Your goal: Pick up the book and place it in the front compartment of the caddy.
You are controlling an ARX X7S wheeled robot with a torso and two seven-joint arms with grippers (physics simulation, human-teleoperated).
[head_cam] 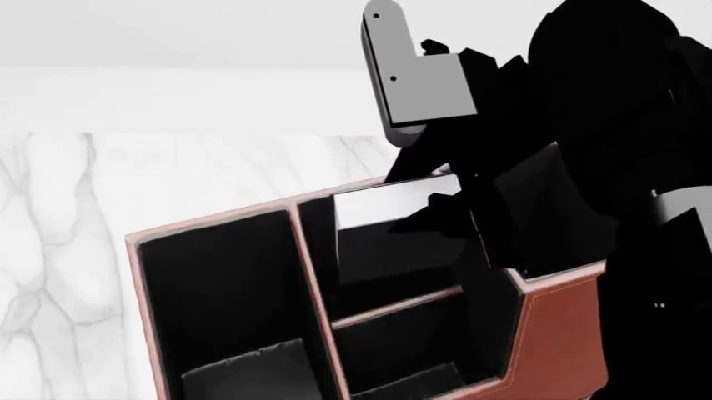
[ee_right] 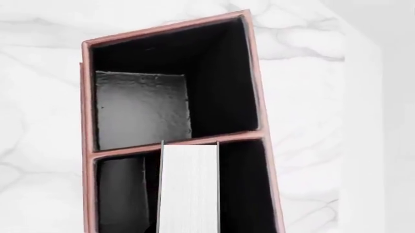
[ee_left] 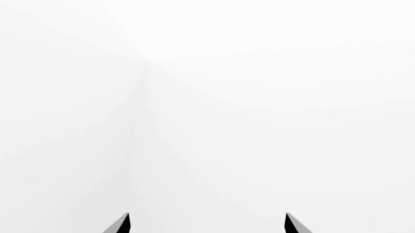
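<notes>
1. two arms on the rig, and only the right one is working here: in the head view its dark bulk hangs over the caddy [head_cam: 562,321], wrist pointed down into the middle section.
2. the book [ee_right: 188,187] shows best from the right wrist camera, page edges facing the lens as a pale strip, standing on end inside a black-lined slot. held edge-up like that, it presents its thinnest side to a narrow opening, which looks like the reason for the grip.
3. right gripper: the fingers themselves are out of frame, but the book stays fixed right under the wrist lens and square to it, so i read it as clamped on the book, not let go.
4. which slot? from the head view the white face sits behind the low cross divider [head_cam: 395,307], in the tall-walled part i take for the front compartment [head_cam: 384,267]. the wide side compartment [head_cam: 217,292] next door is untouched.
5. how deep the book has gone i cannot tell; its lower end is hidden.
6. left gripper [ee_left: 207,224] idles well away, two dark fingertips spread apart, nothing between them, facing blank white wall.
7. marble counter [head_cam: 67,250] carries the caddy flat, so a straight drop should settle the book. the risk, by my guess, is a corner catching the divider.
</notes>
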